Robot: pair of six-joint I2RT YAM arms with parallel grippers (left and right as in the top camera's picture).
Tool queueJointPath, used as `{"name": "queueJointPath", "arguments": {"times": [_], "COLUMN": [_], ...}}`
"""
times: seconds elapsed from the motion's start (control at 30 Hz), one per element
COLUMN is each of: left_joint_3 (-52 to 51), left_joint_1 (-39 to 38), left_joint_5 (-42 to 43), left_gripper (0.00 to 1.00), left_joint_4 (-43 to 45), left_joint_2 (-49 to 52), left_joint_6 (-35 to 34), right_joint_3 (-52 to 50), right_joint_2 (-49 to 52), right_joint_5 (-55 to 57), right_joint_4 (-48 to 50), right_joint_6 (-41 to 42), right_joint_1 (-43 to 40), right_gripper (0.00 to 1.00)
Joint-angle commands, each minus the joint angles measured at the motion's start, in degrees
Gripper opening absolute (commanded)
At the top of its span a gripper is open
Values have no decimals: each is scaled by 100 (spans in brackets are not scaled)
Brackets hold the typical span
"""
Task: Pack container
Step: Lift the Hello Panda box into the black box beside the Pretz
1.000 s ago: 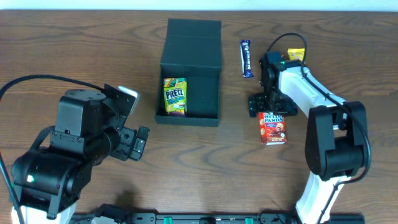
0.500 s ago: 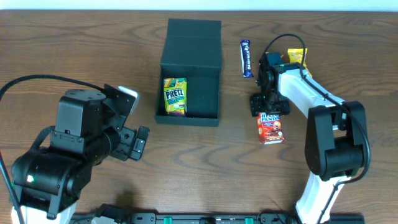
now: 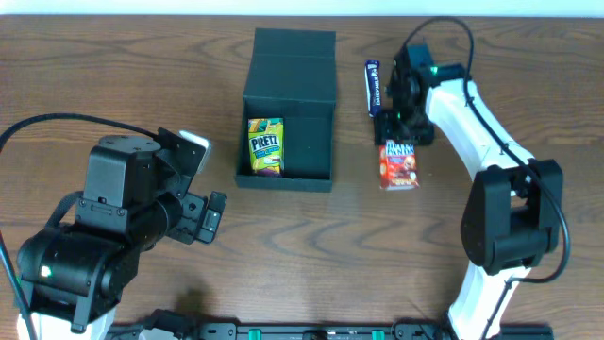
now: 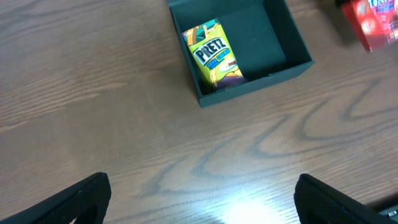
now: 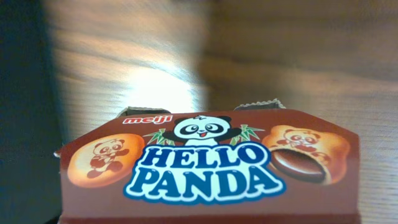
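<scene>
The container (image 3: 288, 66) is a dark teal-black box lying open at the table's back middle, with its flap lid toward the far edge. A green-yellow Pretz box (image 3: 265, 146) lies inside on its left side. It also shows in the left wrist view (image 4: 212, 55), inside the container (image 4: 255, 84). My right gripper (image 3: 398, 132) is shut on the red Hello Panda box (image 3: 400, 165), just right of the container. The box fills the right wrist view (image 5: 208, 168), with the container's dark wall (image 5: 25, 112) at the left. My left gripper (image 3: 209, 215) is open and empty at the front left; its fingers (image 4: 199, 199) frame bare table.
A blue snack bar (image 3: 374, 87) lies right of the container, close to the right arm. The Hello Panda box shows blurred at the top right of the left wrist view (image 4: 373, 22). The left arm's body fills the front left of the table.
My right gripper has carried the Hello Panda box away from the front and to the left, closer to the container. The left arm has not moved.
</scene>
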Motion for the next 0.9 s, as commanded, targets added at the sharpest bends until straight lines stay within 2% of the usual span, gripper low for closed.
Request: {"name": "queueJointPath", "arguments": {"times": [0.0,0.17,0.4,0.5,0.87], "left_joint_3": [-13,-13,-13,-13,-13], "left_joint_1": [44,44,44,44,44], "left_joint_5": [63,63,63,63,63], "left_gripper": [95,95,95,95,95], "left_joint_4": [-20,-20,-20,-20,-20], "left_joint_2": [-4,-4,-4,-4,-4], "left_joint_6": [83,83,83,83,83], "right_joint_3": [723,1362,1410,1408,1408], "right_joint_2": [-35,-35,9,138,785], "right_joint_5": [-267,-461,-422,-302,120], "right_joint_4": [-190,-15,949,1290,1274], "right_joint_6": [424,1073,1991,2127,2341], "right_joint_1": [269,824,1722,1996,2253], "right_gripper": [63,62,62,62,63]}}
